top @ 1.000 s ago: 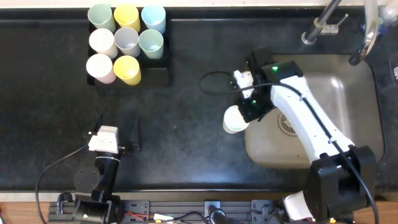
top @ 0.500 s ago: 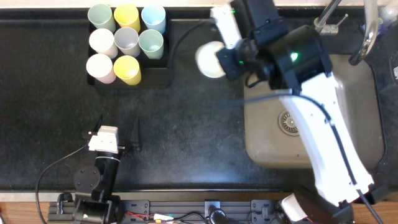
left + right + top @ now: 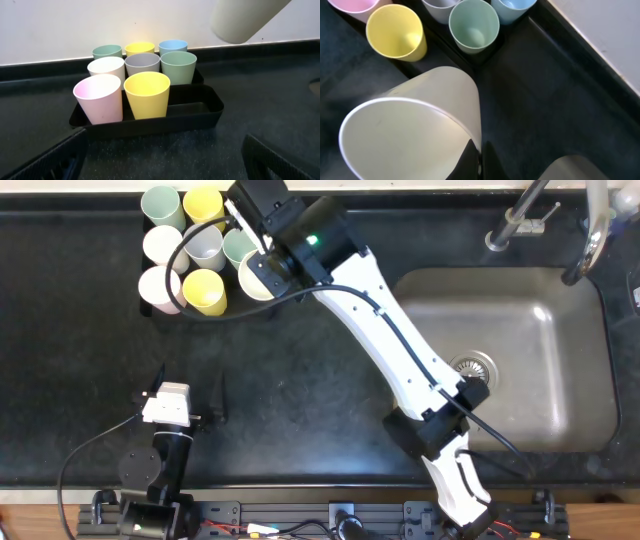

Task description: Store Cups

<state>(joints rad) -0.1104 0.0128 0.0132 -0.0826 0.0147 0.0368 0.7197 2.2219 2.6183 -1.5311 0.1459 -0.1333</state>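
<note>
8 cups (image 3: 142, 64) stand upright in a black tray (image 3: 202, 107) at the far left of the worktop (image 3: 300, 400), in pink, yellow, white, grey, green and blue. The right hand (image 3: 479, 159) grips a 9th cup, the cream cup (image 3: 420, 125), by its wall. It is lifted and tilted by the tray's near right corner, close to the yellow cup (image 3: 395, 32) and the green cup (image 3: 474, 25). The left hand (image 3: 190, 388) sits at the near left of the worktop, well apart from the tray, its fingers spread wide.

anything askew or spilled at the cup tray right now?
Nothing stands out. Eight cups stand upright in the black tray, no spill; one corner slot is empty. The cream cup is tilted, but it is held in the air by the right gripper.
</note>
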